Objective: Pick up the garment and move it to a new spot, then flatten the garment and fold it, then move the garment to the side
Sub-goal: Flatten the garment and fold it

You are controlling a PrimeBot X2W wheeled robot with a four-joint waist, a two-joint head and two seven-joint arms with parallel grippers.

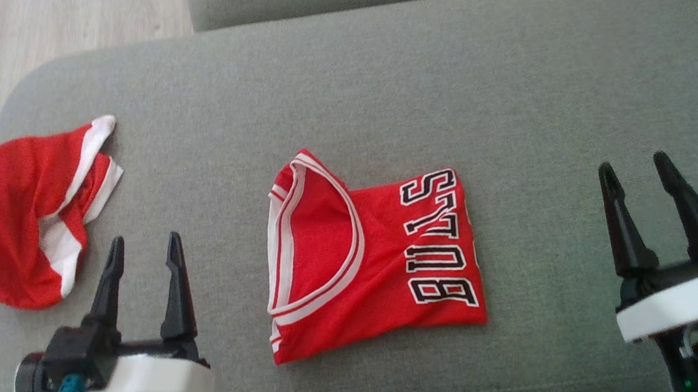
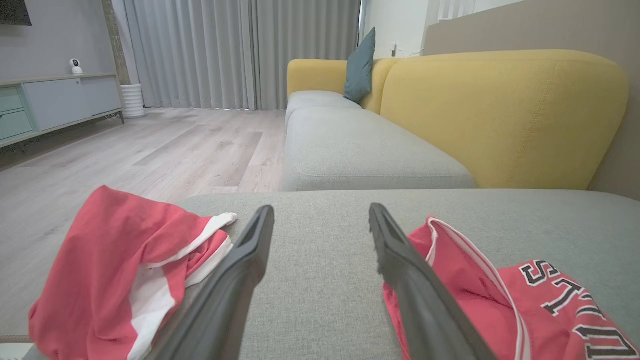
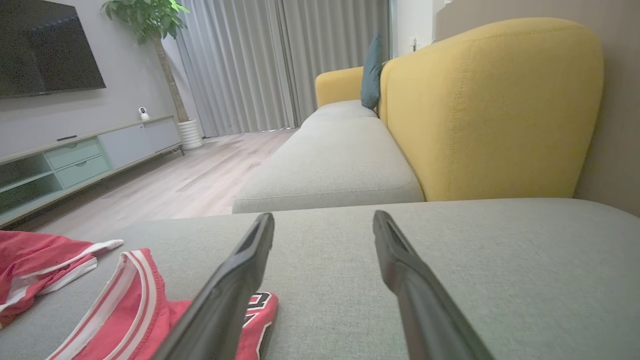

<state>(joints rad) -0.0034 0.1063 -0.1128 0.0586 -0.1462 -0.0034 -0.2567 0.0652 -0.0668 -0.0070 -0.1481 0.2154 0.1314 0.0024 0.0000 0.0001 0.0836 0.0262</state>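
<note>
The folded red shirt [image 1: 372, 252] lies mid-frame on the grey sofa [image 1: 441, 80]. At lower left the left gripper [image 1: 144, 242] and at lower right the right gripper [image 1: 633, 162] have fingers apart, holding nothing.

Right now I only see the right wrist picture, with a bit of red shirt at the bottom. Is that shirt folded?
Observer: Yes. In the head view the shirt lies folded into a rough rectangle in the middle of the grey cushion, black lettering facing up.
Operator: Is the other hand touching it?
Observer: No. The left gripper is open, off to the shirt's left and apart from it.
Operator: And the red cloth further left?
Observer: A second red-and-white garment, bunched in a heap near the cushion's left edge.
</note>
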